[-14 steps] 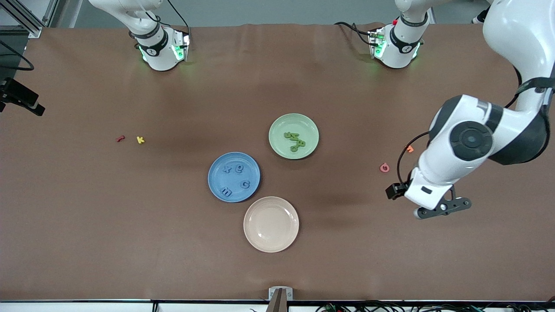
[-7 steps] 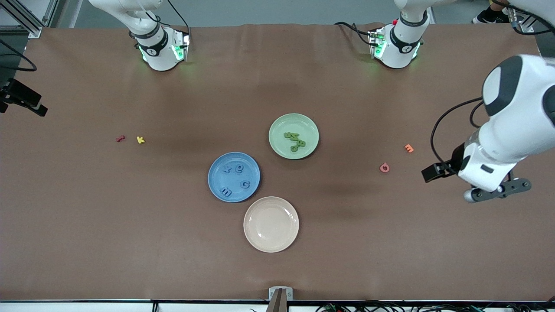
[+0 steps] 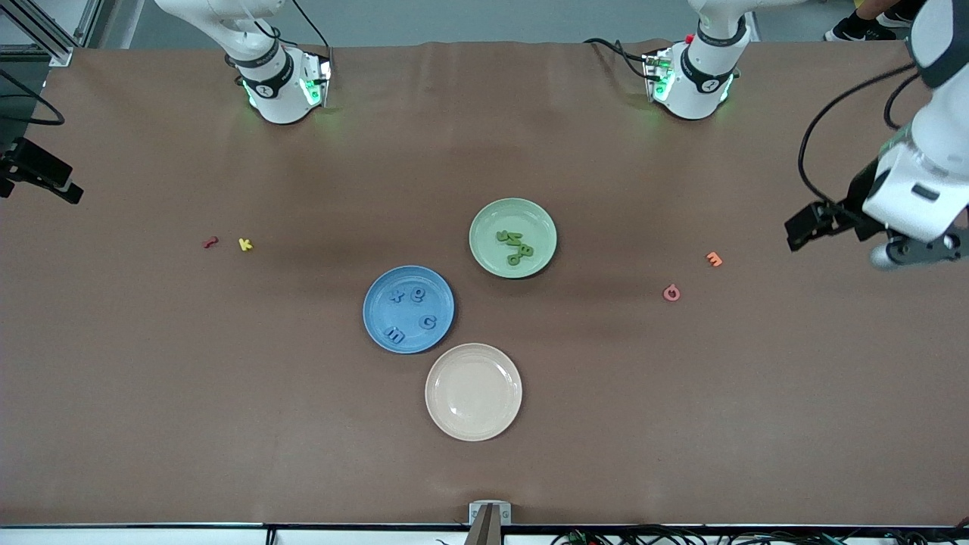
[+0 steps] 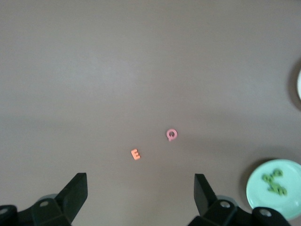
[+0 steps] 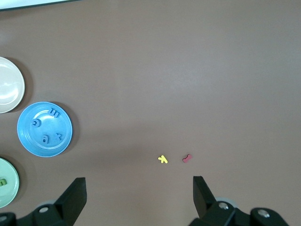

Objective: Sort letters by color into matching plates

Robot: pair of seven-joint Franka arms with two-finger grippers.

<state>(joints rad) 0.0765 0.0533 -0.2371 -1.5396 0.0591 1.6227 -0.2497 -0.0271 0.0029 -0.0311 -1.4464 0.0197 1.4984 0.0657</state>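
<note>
We judge the sorting finished: four blue letters (image 3: 412, 308) lie in the blue plate (image 3: 375, 322) and four dark green letters (image 3: 515, 246) sit clustered in the pale green plate (image 3: 490, 261), both near the middle of the counter (image 3: 227, 416). The cream plate (image 3: 473, 363), toward the front edge, holds nothing.

Our left gripper (image 4: 140, 194) hangs in the air over the counter's edge at the left arm's end, fingers (image 4: 75, 190) spread apart and empty. Our right gripper (image 5: 138, 194) is raised over the right arm's end, fingers also released, holding nothing.

The step in hand looks like retreating to rest. To do it well, we should keep both grippers high, away from the plates, and leave the orange letter (image 3: 714, 260), pink letter (image 3: 671, 293), yellow letter (image 3: 244, 244) and red letter (image 3: 210, 242) untouched.
</note>
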